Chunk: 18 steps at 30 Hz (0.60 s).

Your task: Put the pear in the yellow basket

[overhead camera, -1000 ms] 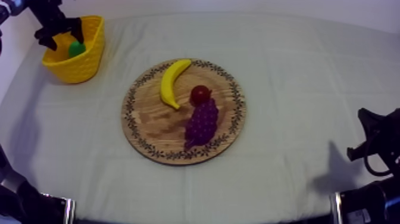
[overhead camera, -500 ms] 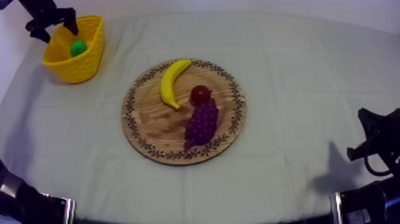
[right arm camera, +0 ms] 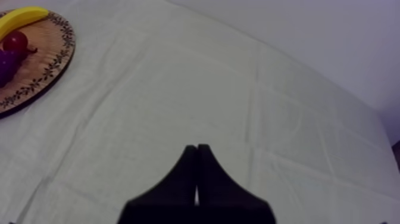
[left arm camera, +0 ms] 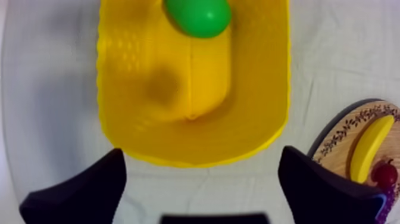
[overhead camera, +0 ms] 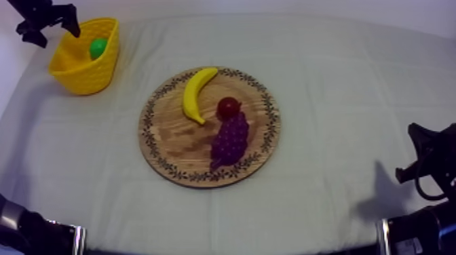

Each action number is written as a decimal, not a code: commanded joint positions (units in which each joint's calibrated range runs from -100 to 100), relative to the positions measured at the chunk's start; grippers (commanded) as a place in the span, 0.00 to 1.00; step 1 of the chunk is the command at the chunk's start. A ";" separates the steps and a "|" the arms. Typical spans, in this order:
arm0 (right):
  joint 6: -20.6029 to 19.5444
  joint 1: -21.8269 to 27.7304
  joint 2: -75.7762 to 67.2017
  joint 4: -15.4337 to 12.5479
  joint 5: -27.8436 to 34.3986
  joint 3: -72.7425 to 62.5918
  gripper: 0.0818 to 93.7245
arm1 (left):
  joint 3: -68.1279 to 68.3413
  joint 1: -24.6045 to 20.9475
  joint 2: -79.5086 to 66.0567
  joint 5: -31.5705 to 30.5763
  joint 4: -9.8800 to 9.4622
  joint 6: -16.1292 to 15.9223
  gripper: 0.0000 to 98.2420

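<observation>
No text, label, brand, number or sign is reading legibly on any surface inspected. The wooden board (overhead camera: 169, 144) is showing only an ornamental pattern around its rim, and the yellow basket (overhead camera: 85, 78) beside it is showing only a moulded texture on its wall. Neither is carrying lettering.
</observation>
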 commanded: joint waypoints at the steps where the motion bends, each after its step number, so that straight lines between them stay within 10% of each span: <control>1: -0.01 0.01 -0.03 0.01 0.02 -0.02 0.00 | 1.69 -0.04 -1.33 -0.54 0.01 0.00 0.94; 18: -0.01 0.01 -0.03 0.01 0.02 -0.02 0.00 | 18.01 -0.71 -15.91 -5.89 0.06 0.61 0.80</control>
